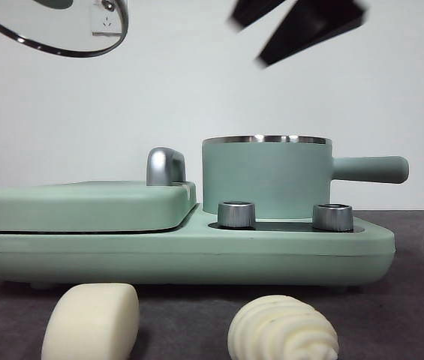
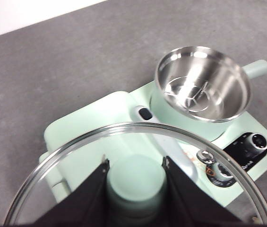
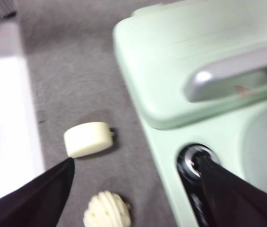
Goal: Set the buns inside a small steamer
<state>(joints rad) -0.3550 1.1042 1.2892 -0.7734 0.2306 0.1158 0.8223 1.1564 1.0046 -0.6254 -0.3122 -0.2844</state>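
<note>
Our left claw [image 2: 135, 177] grips the lid [image 2: 67, 156] aloft, while our right claw [image 3: 138, 189], spread open and nearer, hangs above both buns [image 3: 88, 138] on the table [image 3: 76, 71].

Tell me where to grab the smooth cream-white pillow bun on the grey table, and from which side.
Take the smooth cream-white pillow bun across its two long flat sides, coming down from above. It lies flat on the grey table, clear of the ridged shell-shaped bun and the mint green appliance base, so there is room around it. The right tool is open and already near it.
</note>
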